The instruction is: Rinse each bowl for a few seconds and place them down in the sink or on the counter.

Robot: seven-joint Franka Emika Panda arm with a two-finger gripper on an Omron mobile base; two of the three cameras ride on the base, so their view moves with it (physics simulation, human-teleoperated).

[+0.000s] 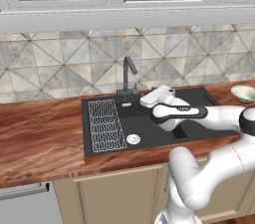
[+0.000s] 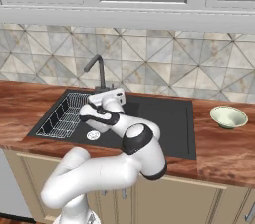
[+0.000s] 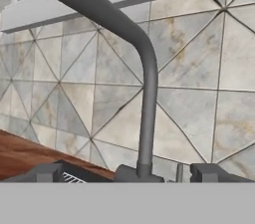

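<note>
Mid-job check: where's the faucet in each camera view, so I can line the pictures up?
Left base view: the faucet stands at the sink's back edge, centre of the picture, just left of the gripper.
Right base view: upper left of centre, behind the hand.
Hand view: close up, its neck rising through the middle.
Shared landmark: the white wire rack, left of the faucet.
</note>
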